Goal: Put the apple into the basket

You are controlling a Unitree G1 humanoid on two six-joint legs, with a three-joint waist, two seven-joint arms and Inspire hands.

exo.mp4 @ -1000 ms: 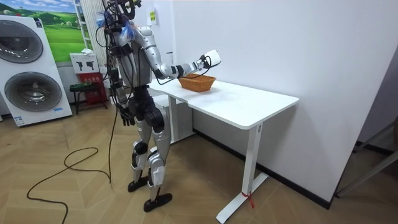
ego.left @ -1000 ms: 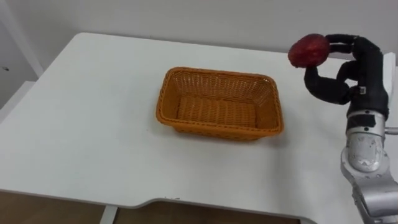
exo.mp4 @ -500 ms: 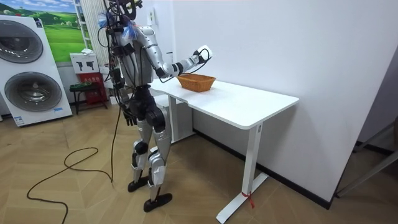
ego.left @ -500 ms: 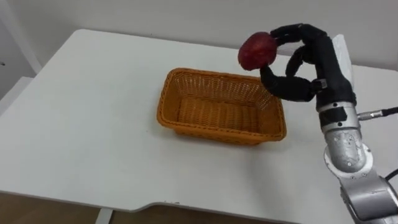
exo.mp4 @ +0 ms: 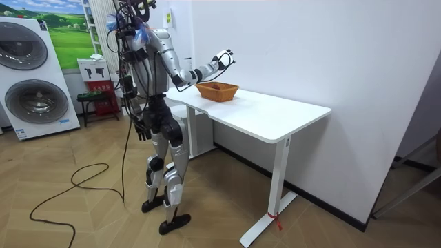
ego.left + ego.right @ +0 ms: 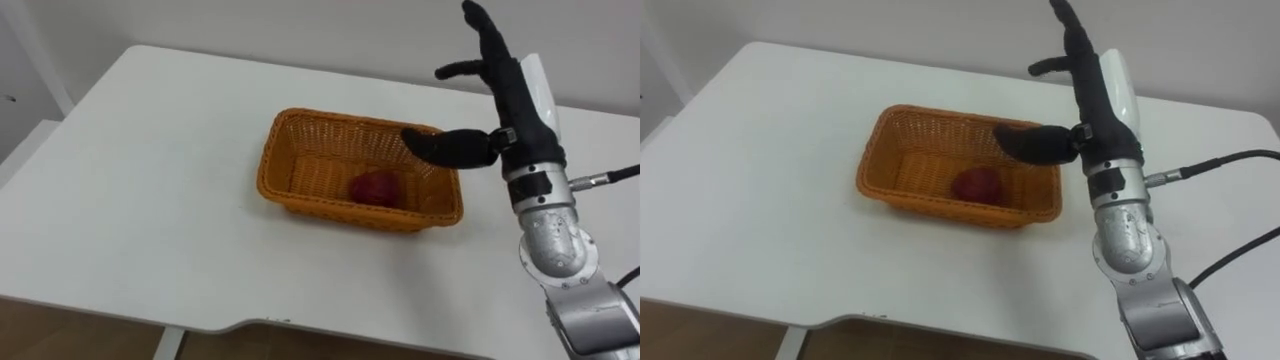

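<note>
Hovering open-handed, drop looks done

Right hand (image 6: 508,95) sits over the basket's (image 6: 275,160) 3 o'clock end, fingers spread and holding nothing, presumably because the apple (image 6: 374,187) already lies inside, slightly toward 4 o'clock. Left hand (image 5: 140,129) hangs idle by the hip.

Setting: indoor test room fitted out like a home laundry corner.
Reference: raised fingers (image 6: 487,38) of the right hand (image 6: 520,100).
Appliances: two white front-loading washing machines (image 5: 31,96), stacked, well behind the fingers on the wrist side, at the room view's left.
Wall picture: print of green hills under blue sky (image 5: 65,31), beside the upper machine.
Furniture: white flat-topped desk on a white T-foot leg (image 5: 275,114), directly below the fingers.
Household prop: orange-brown woven wicker basket (image 6: 270,175), on the desk below the fingers.
Surfaces: plain white wall (image 5: 310,55) beyond the fingertips; light wood-pattern plank floor (image 5: 83,220) well below them.
</note>
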